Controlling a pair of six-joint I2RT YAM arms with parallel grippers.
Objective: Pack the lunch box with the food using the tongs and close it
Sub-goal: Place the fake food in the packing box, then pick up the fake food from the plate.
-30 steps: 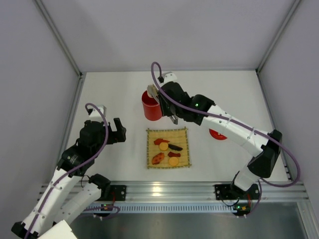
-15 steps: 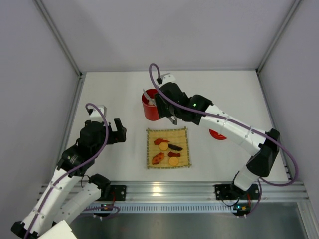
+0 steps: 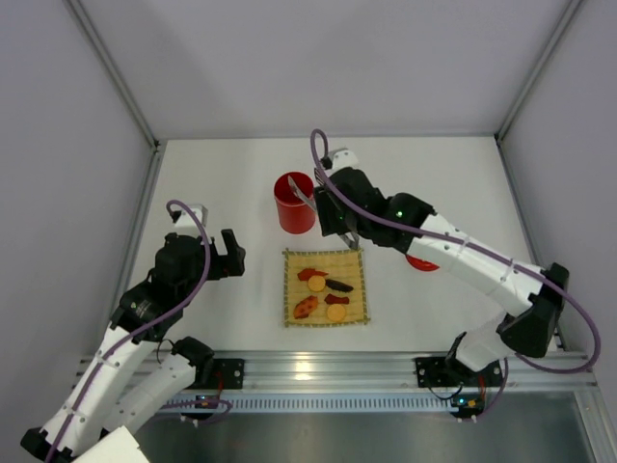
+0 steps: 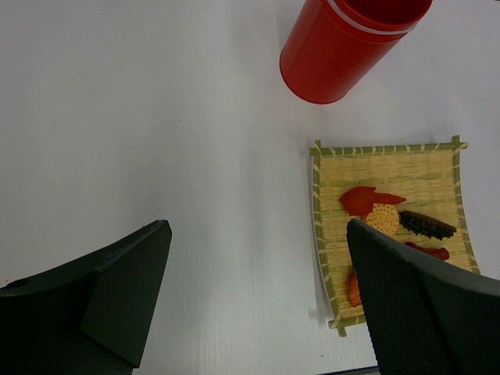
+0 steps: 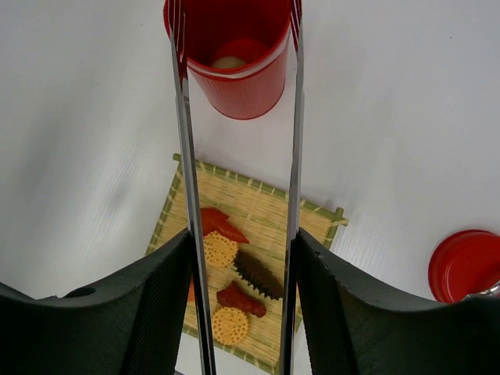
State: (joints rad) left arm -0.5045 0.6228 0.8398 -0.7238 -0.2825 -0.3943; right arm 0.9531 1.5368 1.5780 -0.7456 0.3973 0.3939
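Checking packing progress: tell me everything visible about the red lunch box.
The lunch box is a red cylinder, plastic-looking, upright on the white table behind the left end of the mat. It is open; its lid lies apart to the right. A pale round piece lies inside. Tips of the tongs hang at its mouth.

Two white-and-black robot arms rise from the near edge. The left arm is folded close to its base, and the left gripper points down with its fingers spread wide. The right arm reaches diagonally forward and leftward. The right gripper points down, its fingers clasping the tongs between them.
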